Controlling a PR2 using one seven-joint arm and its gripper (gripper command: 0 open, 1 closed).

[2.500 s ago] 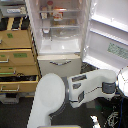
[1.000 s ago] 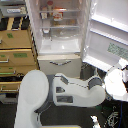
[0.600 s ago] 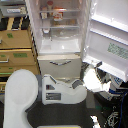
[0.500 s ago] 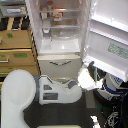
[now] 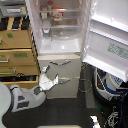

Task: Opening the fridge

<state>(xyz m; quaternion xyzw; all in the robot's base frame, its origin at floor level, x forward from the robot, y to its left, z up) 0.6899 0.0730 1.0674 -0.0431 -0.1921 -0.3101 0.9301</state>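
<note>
The fridge (image 5: 67,45) stands against the back, upper door already swung wide to the exterior view's right, and the gripper (image 5: 54,80), fingers widely parted as far as shows, sits at the lower drawer's horizontal handle (image 5: 66,79).

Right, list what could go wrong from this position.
1. The claw sits at the curved silver handle of the tall white fridge's lower drawer; a further push could snag or shove it.
2. The large upper door stands wide open over the cables on the floor, where it may swing or get bumped.
</note>
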